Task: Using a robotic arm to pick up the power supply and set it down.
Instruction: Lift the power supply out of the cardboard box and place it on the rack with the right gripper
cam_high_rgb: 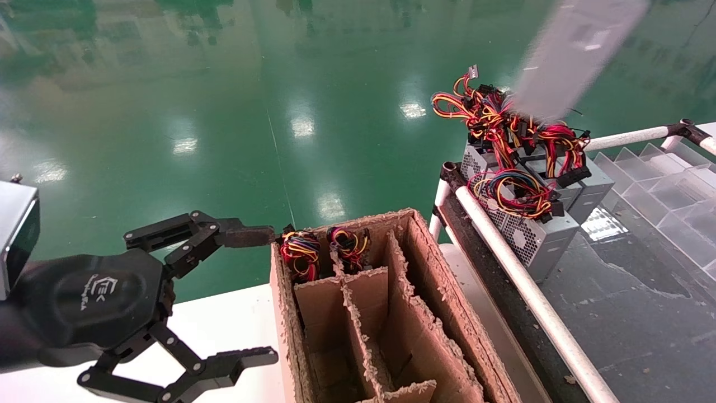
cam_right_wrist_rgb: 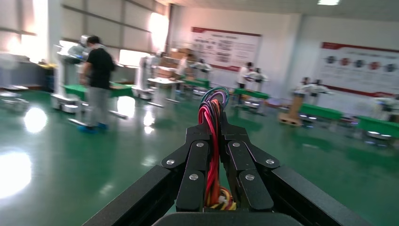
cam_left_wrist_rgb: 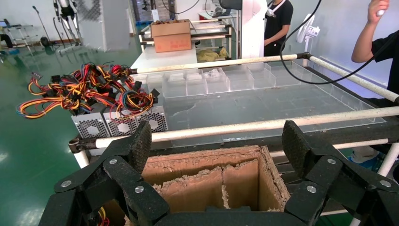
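The power supply (cam_high_rgb: 576,50) hangs blurred in the air at the upper right of the head view, a slim grey box above the rack. In the right wrist view my right gripper (cam_right_wrist_rgb: 212,127) is shut on its loop of mostly red wires (cam_right_wrist_rgb: 214,101), which stands up between the fingers; yellow wires show at the base. The right gripper itself is out of the head view. My left gripper (cam_high_rgb: 265,295) is open at the lower left, beside the cardboard box (cam_high_rgb: 425,263), with nothing between its fingers (cam_left_wrist_rgb: 141,141).
The divided cardboard box holds two small wire coils (cam_high_rgb: 300,254) at its far end. Other grey perforated supplies (cam_high_rgb: 526,235) with tangled wires sit on a rack behind a white pipe rail (cam_high_rgb: 520,280). Clear plastic dividers (cam_high_rgb: 660,184) lie to the right. People (cam_left_wrist_rgb: 277,19) stand beyond the rack.
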Controlling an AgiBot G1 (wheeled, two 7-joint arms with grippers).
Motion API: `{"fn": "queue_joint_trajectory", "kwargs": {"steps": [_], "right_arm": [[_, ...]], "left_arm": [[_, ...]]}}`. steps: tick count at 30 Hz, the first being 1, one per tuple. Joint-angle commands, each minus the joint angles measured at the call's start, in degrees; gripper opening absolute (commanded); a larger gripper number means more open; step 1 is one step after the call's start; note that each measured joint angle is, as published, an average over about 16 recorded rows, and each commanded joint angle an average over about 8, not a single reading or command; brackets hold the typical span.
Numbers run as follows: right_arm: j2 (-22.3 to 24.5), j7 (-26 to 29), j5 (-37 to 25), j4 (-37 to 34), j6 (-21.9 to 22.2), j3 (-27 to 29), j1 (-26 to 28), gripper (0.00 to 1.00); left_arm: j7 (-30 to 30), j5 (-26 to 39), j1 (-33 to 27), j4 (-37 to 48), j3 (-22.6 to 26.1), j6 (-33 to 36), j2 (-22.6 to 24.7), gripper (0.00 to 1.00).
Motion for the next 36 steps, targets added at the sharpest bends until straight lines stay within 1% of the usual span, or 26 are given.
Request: {"fn": "queue_joint_trajectory", "kwargs": {"steps": [1, 5, 9, 12, 21, 28, 36], "right_arm": [[1.51, -0.18, -0.53, -1.18, 0.25, -0.11, 1.35, 0.00], [4.51, -1.57, -2.27, -3.26, 1.73, -0.88, 2.36, 0.00], [7.18, -2.83, -3.96, -5.25, 1.87, -1.83, 1.91, 0.00], [9.14, -3.52, -5.15, -6.44, 0.66, -2.62, 1.03, 0.00], [14.61, -5.03, -6.84, -9.74, -5.02, -3.87, -2.93, 0.00], [15.27, -5.36, -7.21, -11.70, -8.84, -4.28, -7.41, 0.00], [13.56, -4.84, -7.18, -12.28, -9.00, -4.41, -12.05, 0.00]], "left_arm": [[0.00, 0.00, 0.00, 0.00, 0.00, 0.00, 0.00, 1.00], [0.00, 0.00, 0.00, 0.00, 0.01, 0.00, 0.00, 1.00], [0.01, -0.01, 0.00, 0.00, 0.01, 0.00, 0.00, 1.00], [0.01, -0.01, 0.00, 0.00, 0.01, -0.01, -0.01, 1.00], [0.01, -0.02, -0.01, 0.00, 0.02, -0.01, -0.01, 1.00], [0.01, -0.02, -0.01, 0.00, 0.03, -0.01, -0.01, 1.00], [0.02, -0.03, -0.01, 0.00, 0.04, -0.01, -0.01, 1.00]]}}
